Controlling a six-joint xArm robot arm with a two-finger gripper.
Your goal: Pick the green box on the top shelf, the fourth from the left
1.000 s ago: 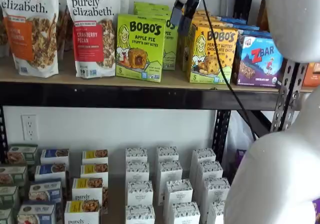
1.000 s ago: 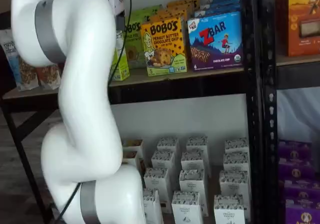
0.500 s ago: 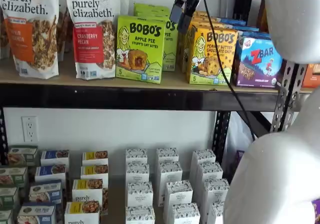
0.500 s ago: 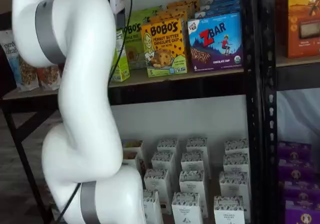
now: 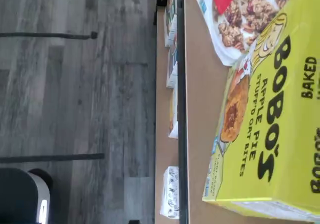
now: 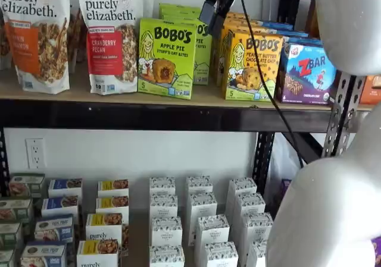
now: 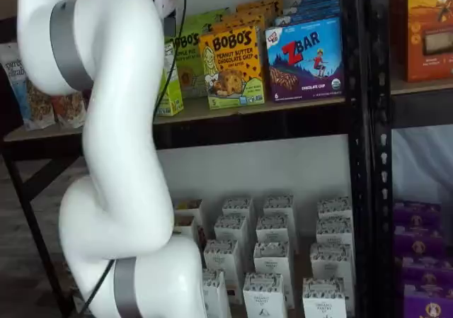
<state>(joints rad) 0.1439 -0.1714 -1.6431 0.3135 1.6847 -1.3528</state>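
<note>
Top shelf [image 6: 178, 94] carries green box [image 6: 166, 57], upright, front row, between granola bag [image 6: 110, 35] and yellow box [image 6: 253, 65]. Pincer [image 6: 213, 8] hangs above, just right of box, behind its front face. Long axis vertical. Fingers closed together, empty.

White arm [image 7: 117, 141] standing before the top shelf [image 7: 283, 109], hiding most of the green box [image 7: 170, 84]; yellow Bobo's box [image 7: 232, 66] and ZBar box [image 7: 306, 57] sitting side by side
</note>
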